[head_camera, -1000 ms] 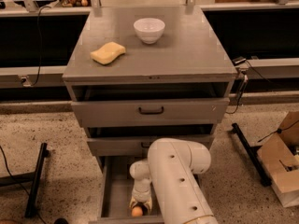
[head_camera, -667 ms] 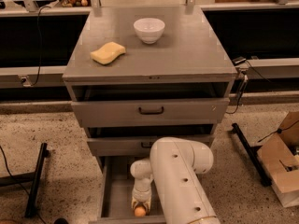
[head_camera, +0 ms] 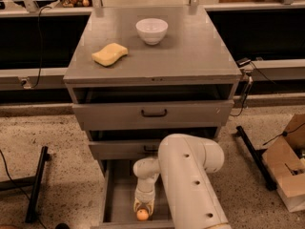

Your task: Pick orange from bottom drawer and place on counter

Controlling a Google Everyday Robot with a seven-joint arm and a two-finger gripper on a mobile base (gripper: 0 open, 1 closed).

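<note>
I see the flat grey counter (head_camera: 190, 61) of the metal cabinet from above. A white round bowl (head_camera: 151, 30) stands near its back edge, and a yellow wavy sponge (head_camera: 110, 54) lies to the left of the bowl, apart from it. The rest of that slightly glossy top is bare.

Below it are 3 grey drawers. The 2 shallower ones (head_camera: 147, 114) have their fronts toward me, the upper with a dark handle. The deep bottom drawer (head_camera: 116, 194) is pulled out toward the camera.

My thick white arm (head_camera: 190, 180) reaches down into it, and the gripper (head_camera: 143, 209) points down near the drawer's front edge. The small round orange (head_camera: 142, 215) lies on the drawer floor right at the gripper's tip. The gripper is shut, but I cannot tell whether it has hold of the fruit.

The cabinet stands on a speckled stone floor (head_camera: 57, 132). A brown cardboard box (head_camera: 286, 173) sits to the right and a black bar (head_camera: 36, 182) lies to the left. Dark shelving runs behind.
</note>
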